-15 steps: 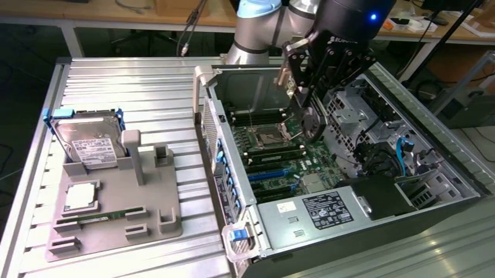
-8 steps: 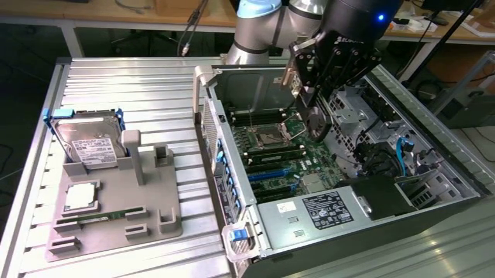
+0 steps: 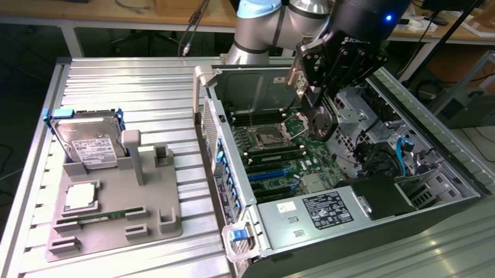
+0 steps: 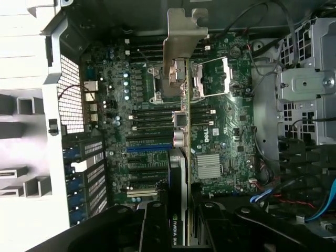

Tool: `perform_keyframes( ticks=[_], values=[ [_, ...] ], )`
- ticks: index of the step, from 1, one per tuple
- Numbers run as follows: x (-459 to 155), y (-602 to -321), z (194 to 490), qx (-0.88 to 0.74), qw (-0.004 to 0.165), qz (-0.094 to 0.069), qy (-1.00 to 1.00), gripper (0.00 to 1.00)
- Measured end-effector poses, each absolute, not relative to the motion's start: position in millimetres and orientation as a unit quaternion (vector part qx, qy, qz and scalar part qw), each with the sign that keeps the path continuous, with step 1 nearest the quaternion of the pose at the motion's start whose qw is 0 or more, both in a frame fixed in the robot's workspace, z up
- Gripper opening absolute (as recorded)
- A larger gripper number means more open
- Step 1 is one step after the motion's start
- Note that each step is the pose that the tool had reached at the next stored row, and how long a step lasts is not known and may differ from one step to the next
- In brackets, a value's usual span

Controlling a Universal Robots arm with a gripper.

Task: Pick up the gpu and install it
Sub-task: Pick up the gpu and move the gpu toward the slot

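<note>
While the gpu (image 3: 319,120) hangs over the open computer case (image 3: 433,179), my pincer (image 3: 323,92) is clenched on it, one finger on each flat face. The card is clear of the desk (image 3: 131,87) and up in the air above the motherboard (image 3: 288,157), touching nothing there.

What worries me is the alignment. Looking down from the wrist, the card shows edge-on and seems to cross the blue expansion slot (image 4: 149,148) instead of running along it. Lowered at that angle, its bottom edge would land on the board's parts, not in a slot. The silver bracket (image 4: 184,34) sticks out at the card's far end, near the CPU socket (image 4: 212,79) in that view. As I read it, it could clip the socket frame or snag the case's rear wall if the card swings round carelessly. My hold is only on the end of the card with the NVIDIA label (image 4: 176,231), so a knock at the bracket end could twist it between my fingers (image 4: 157,226).

The card reaches out sideways from my pincer over the board, bracket end furthest from me. Over on the exterior view's left, the hard drive (image 3: 89,142) and memory stick (image 3: 101,215) sit in the grey holder (image 3: 116,231), well apart from all this.
</note>
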State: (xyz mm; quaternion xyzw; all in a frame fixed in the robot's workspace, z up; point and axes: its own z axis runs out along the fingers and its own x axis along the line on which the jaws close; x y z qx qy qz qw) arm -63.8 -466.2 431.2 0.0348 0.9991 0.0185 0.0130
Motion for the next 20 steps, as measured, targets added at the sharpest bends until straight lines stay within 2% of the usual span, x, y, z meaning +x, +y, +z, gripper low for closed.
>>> perform_keyframes(
  ticks=[20],
  values=[
    [-35.1, -466.2, 431.2, 0.035, 0.013, 0.018, 0.999, 0.27]
  ],
)
